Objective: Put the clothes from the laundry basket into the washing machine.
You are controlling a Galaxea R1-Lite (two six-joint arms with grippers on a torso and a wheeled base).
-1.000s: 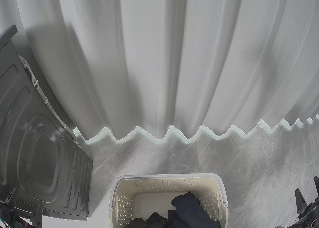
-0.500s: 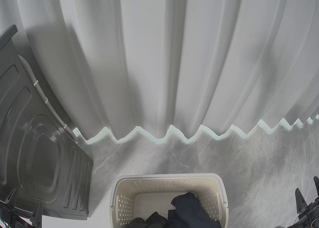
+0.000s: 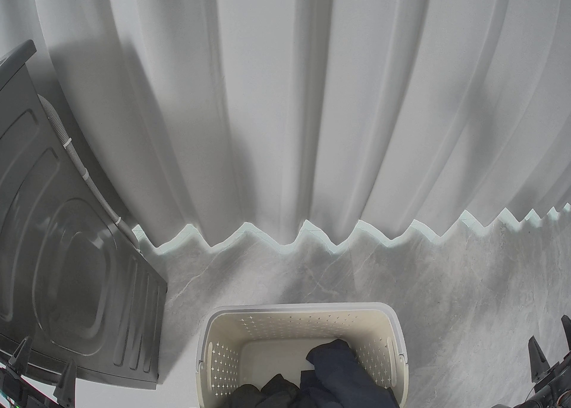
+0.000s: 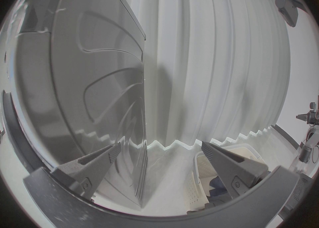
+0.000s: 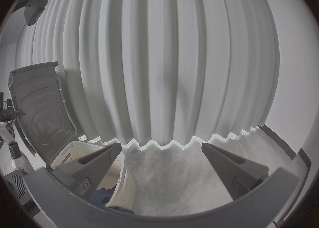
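Note:
A cream perforated laundry basket [image 3: 297,310] stands on the floor at the bottom centre of the head view, with dark navy and black clothes [image 3: 345,373] piled in it. The grey washing machine [image 3: 65,260] stands to its left, showing a ribbed side panel. My left gripper [image 3: 44,367] hangs open and empty in front of that panel, left of the basket. My right gripper [image 3: 550,347] hangs open and empty over the floor, right of the basket. In the left wrist view the open left gripper [image 4: 160,145] frames the machine [image 4: 99,72] and the basket [image 4: 232,147].
A white pleated curtain [image 3: 309,100] hangs to the floor behind the basket. A ribbed drain hose [image 3: 77,159] runs down the machine's back edge. Grey marbled floor [image 3: 476,284] lies open to the right of the basket.
The whole head view has shifted slightly, so the camera moved. The basket and clothes keep their places relative to each other, but both grippers have moved back from them.

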